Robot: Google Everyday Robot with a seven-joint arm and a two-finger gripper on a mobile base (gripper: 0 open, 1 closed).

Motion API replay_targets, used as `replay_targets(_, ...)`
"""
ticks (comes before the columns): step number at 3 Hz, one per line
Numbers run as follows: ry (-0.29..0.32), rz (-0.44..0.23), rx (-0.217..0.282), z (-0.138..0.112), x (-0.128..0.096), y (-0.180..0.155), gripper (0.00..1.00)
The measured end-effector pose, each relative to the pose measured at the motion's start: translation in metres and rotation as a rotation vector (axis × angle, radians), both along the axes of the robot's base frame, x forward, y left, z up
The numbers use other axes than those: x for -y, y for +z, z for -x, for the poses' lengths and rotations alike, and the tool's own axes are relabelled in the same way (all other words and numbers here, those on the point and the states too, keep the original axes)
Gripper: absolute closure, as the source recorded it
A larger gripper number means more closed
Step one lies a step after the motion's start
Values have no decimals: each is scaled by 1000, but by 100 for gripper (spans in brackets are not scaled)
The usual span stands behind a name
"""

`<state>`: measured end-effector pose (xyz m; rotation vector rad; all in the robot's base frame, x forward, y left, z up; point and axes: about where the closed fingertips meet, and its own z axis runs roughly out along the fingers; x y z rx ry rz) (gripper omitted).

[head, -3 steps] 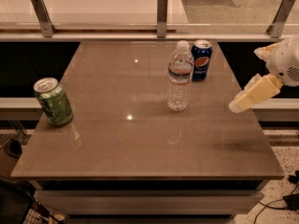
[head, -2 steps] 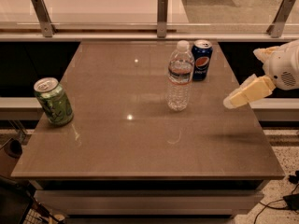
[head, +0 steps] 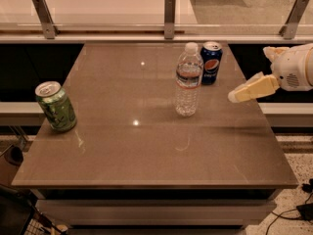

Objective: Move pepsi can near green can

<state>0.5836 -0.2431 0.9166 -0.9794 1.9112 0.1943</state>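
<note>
Hovering claw (head: 235, 95) right of pepsi can (head: 211, 63)

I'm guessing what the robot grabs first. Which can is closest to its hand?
The dark blue pepsi can, by the water bottle. The gripper hangs on the right, close to it; the green can sits at the far left edge.

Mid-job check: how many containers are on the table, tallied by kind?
Soda cans: 2 (dark blue Pepsi can, light green mottled can)
Clear plastic water bottle: 1
Total: 3
The gripper is at the brown table's right side, right of the bottle.
</note>
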Motion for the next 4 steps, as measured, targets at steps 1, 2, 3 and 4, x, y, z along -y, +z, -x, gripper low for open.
replay_targets(1,15,-58,46,-19,-3,5,0)
replay_targets(2,32,-130,84,-37,-10,9,0)
replay_targets(3,72,-217,93,-55,-24,9,0)
replay_targets(4,115,-271,76,-67,-38,6,0)
